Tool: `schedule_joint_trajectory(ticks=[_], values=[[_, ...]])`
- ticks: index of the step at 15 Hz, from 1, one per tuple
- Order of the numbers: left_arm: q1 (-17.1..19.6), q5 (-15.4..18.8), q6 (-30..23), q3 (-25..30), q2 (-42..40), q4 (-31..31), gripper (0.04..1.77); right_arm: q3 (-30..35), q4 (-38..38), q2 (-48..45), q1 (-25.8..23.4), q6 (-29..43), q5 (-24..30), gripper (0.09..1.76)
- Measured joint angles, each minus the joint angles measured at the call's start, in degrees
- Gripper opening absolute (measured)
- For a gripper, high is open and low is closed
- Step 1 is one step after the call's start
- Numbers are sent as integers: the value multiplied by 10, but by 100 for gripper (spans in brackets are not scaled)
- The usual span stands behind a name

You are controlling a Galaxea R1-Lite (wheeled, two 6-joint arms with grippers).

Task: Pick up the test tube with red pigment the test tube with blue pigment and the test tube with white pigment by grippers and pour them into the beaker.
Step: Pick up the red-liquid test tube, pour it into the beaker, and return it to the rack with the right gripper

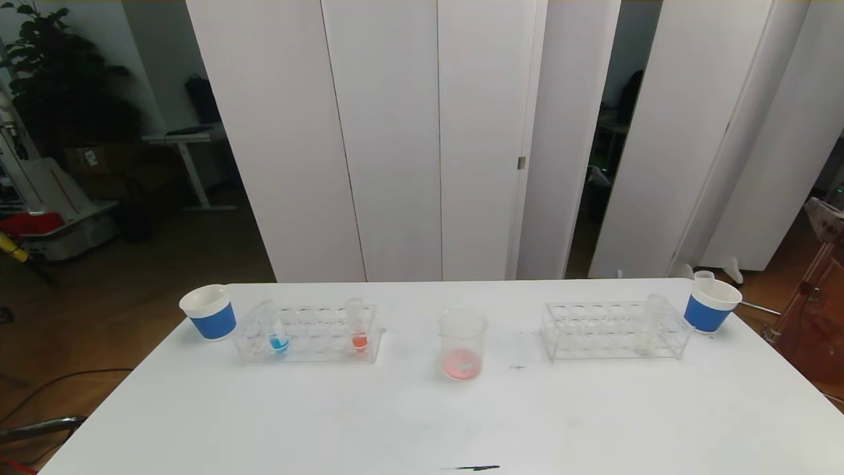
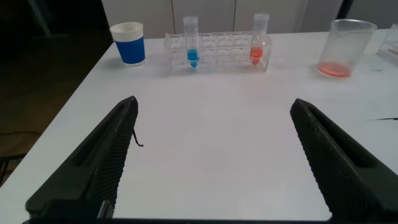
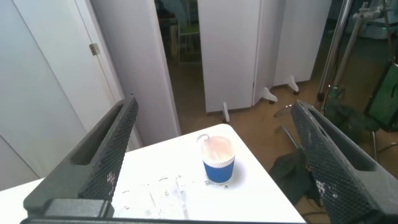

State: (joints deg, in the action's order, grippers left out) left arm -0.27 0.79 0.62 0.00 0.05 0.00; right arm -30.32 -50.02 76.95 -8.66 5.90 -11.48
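The clear beaker (image 1: 463, 343) stands mid-table with a thin pink-red layer at its bottom. In the left rack (image 1: 310, 333), the test tube with blue pigment (image 1: 277, 333) and the test tube with red pigment (image 1: 358, 326) stand upright. The test tube with white pigment (image 1: 648, 326) stands faintly visible at the right end of the right rack (image 1: 613, 330). Neither gripper shows in the head view. My left gripper (image 2: 213, 102) is open and empty, low over bare table, well short of the blue tube (image 2: 191, 43), red tube (image 2: 259, 40) and beaker (image 2: 348, 46). My right gripper (image 3: 214, 102) hangs open and empty.
A blue-banded paper cup (image 1: 209, 311) sits at the table's far-left corner, beside the left rack. Another blue-banded cup (image 1: 711, 303) with an empty tube in it sits at the far-right corner, also seen as the cup (image 3: 217, 160). White folding panels stand behind the table.
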Motion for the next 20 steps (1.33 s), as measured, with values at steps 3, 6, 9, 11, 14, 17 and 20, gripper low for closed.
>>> schedule_joint_trajectory(ticks=[3, 6, 9, 11, 14, 17, 20], values=[[0, 0, 0, 0, 0, 0, 175, 85, 64, -152, -2, 0, 28, 175], [0, 0, 0, 0, 0, 0, 175, 148, 179, -309, 4, 0, 44, 175], [0, 0, 0, 0, 0, 0, 175, 184, 329, -464, 23, -1, 49, 175], [0, 0, 0, 0, 0, 0, 175, 198, 429, -561, 45, -1, 49, 175], [0, 0, 0, 0, 0, 0, 175, 237, 502, -676, 70, -14, 53, 175], [0, 0, 0, 0, 0, 0, 175, 267, 533, -745, 83, -25, 87, 175], [0, 0, 0, 0, 0, 0, 175, 280, 535, -765, 84, -30, 106, 175]])
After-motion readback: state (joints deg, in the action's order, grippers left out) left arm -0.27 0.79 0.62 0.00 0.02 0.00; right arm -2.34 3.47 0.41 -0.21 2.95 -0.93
